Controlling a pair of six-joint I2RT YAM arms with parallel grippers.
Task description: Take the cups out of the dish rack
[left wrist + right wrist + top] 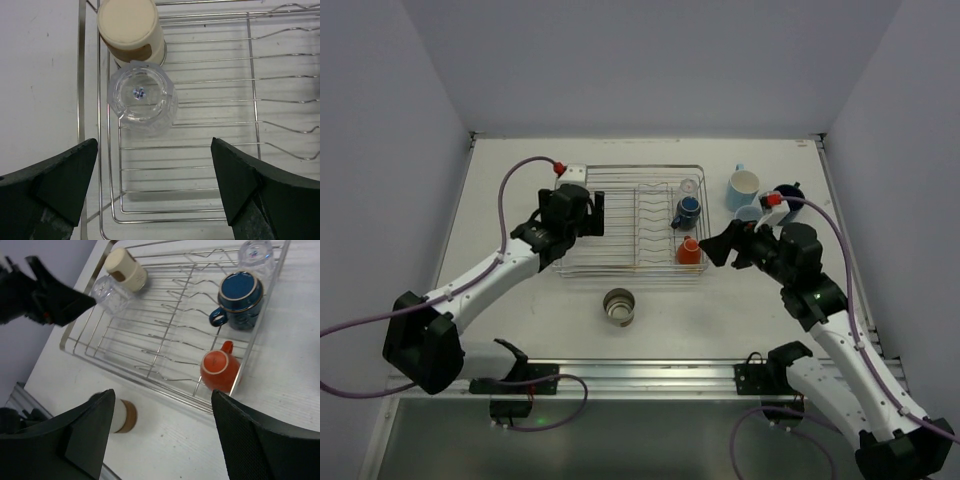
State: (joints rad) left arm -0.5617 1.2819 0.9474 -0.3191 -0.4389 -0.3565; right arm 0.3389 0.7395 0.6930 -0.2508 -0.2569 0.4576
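Your left gripper (154, 150) is open above the clear glass (142, 100); an off-centre close may tip it onto the cream cup (131, 30) beside. Right gripper (161, 395): open, empty.

We see a white table (720, 320) boxed by plain pale walls (650, 60) left, far and right; a metal rail (650, 372) lines its near edge.

Wire dish rack (170, 335) sits flat ahead of my right gripper (164, 400). Orange mug (217, 370) is nearest, dark blue mug (240, 300) beyond it, both bottom-up. Clear glass (142, 100) and cream cup (131, 30), both inverted, sit just ahead of my left gripper (154, 150). Brown-banded cup (122, 415) stands outside the rack, by the right gripper's left finger.
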